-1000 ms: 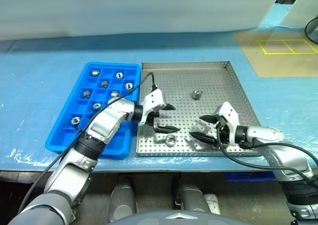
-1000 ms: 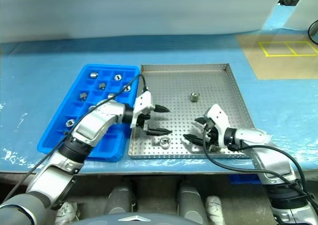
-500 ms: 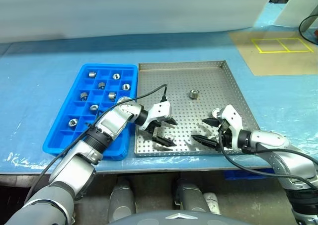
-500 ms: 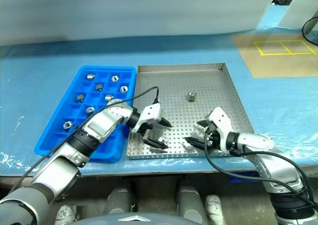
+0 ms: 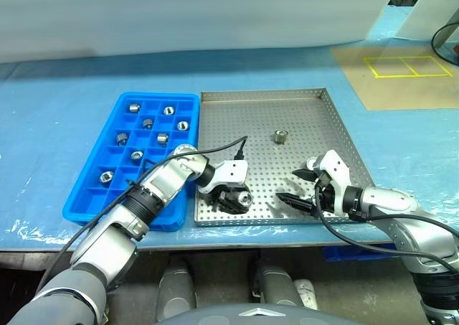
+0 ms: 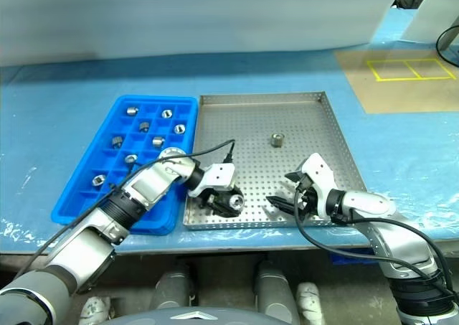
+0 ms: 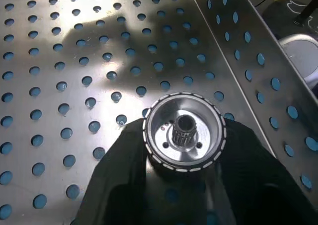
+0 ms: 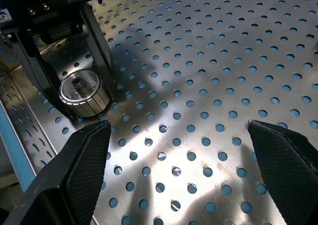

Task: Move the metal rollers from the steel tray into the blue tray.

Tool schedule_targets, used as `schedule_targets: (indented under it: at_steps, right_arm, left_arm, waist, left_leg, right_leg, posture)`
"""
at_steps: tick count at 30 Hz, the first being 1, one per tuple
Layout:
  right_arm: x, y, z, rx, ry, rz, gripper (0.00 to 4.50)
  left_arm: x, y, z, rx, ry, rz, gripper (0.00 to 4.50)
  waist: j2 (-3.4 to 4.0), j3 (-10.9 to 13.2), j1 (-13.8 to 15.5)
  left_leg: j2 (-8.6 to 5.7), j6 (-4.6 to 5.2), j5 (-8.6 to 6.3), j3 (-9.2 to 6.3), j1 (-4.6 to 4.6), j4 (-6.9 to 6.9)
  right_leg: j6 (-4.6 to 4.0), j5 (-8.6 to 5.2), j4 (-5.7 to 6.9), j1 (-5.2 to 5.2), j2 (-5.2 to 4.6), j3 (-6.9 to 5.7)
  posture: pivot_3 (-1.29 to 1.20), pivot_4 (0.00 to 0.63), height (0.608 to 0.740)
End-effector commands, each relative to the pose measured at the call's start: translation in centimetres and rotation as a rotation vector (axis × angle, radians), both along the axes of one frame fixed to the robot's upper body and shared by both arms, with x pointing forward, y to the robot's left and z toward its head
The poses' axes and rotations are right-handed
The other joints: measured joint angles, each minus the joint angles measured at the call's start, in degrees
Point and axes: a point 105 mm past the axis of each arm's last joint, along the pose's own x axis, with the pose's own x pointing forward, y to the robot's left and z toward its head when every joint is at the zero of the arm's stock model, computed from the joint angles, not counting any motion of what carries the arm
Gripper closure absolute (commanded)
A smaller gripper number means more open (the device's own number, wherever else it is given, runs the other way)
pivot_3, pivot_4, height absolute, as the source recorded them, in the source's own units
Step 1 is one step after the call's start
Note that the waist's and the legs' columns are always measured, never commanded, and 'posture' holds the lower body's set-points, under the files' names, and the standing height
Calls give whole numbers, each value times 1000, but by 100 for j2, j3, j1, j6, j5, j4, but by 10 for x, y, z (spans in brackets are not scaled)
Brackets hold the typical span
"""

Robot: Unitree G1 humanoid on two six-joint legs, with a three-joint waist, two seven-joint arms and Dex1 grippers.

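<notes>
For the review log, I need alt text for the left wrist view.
The left gripper has its two black fingers closed around a metal roller standing on end on the steel tray, close to the tray's raised rim.

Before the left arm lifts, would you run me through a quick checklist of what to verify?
1. Left gripper fingers on both sides of the roller: ok.
2. Grip firm enough to lift: cannot tell.
3. Roller still resting on the steel tray floor: ok.
4. Right gripper open and apart from the left: ok.
5. Free compartments in the blue tray: ok.
6. Two more rollers left farther back: ok.
</notes>
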Motion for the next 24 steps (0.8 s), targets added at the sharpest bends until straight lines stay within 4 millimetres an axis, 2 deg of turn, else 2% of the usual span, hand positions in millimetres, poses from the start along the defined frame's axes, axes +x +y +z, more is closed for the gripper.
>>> schedule_targets:
  at_steps: [1,11,15,21,24]
  right_arm:
    - [0,4,11,12,-41,20,0]
    - [0,6,11,15,-34,34,0]
    - [4,11,10,19,-31,55,0]
    - [14,24,9,33,-30,117,0]
    - [23,31,8,35,-32,162,0]
  left_arm:
    - [-8,-8,12,-27,-31,-65,2785]
    - [2,-6,33,-5,-129,-21,2785]
    - [15,-4,47,-32,-183,104,2785]
    - [17,11,64,-79,-171,311,2785]
    - [31,27,76,-145,-184,560,2785]
  waist:
    - [0,0,-1]
    - [0,0,-1]
    - [0,0,1]
    - [3,0,8]
    - [4,1,27]
  left_leg:
    - [0,0,0,0,0,0]
    - [1,0,0,0,0,-2]
    - [0,-1,0,0,0,-2]
    - [1,-2,0,-1,0,-4]
    - [0,-2,0,-3,-4,-5]
  right_leg:
    - [0,0,0,0,0,0]
    - [0,0,0,-1,1,-1]
    - [0,0,0,-1,0,-1]
    - [-1,-1,0,-3,0,-4]
    - [-1,-1,-1,-3,-1,-7]
  posture:
    - [-304,150,740]
    - [-280,150,740]
    - [-256,150,740]
    - [-146,150,740]
    - [-92,150,740]
